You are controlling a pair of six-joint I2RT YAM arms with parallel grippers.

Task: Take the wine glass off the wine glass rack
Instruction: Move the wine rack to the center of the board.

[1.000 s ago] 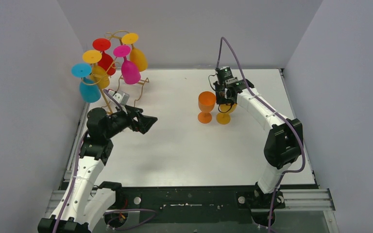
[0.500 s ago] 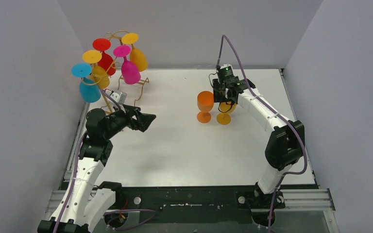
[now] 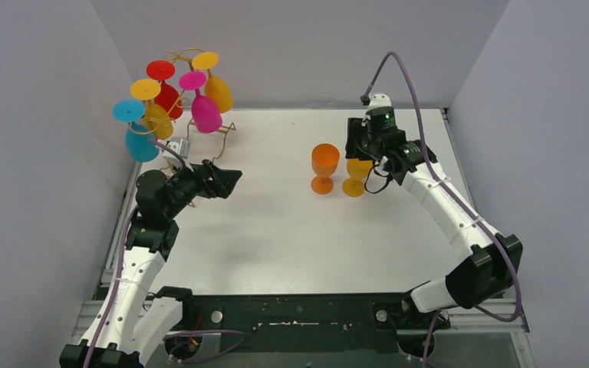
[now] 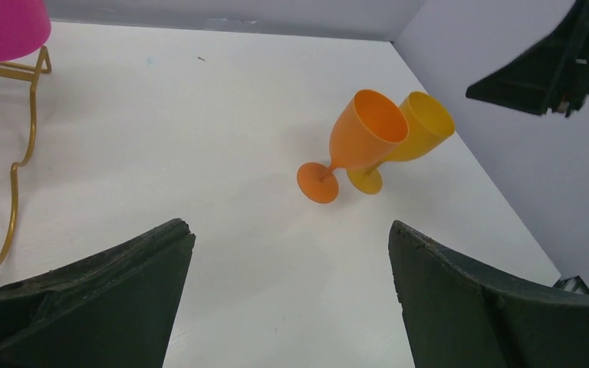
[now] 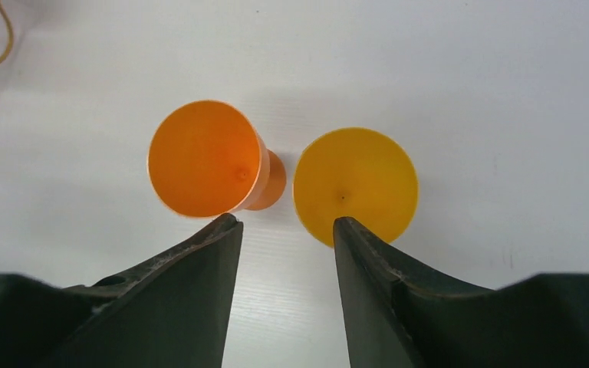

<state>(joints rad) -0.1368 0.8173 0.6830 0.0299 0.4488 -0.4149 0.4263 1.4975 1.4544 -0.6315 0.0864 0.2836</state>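
Between picks: right hand [image 5: 285, 224] spread and empty over the orange glass [image 3: 325, 162] and yellow glass [image 3: 358, 170] upright on the desk [image 3: 276, 230], five more hanging on the wine glass rack [image 4: 13, 201] far left; next, likely closing the open, empty left hand [image 4: 287, 230] round the stem of the magenta glass [image 3: 205, 115].

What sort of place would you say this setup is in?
Probably a robotics lab test cell: plain grey walls box in a white table, two robot arms are bolted at its near edge, and coloured glasses hang on a gold wine glass rack.
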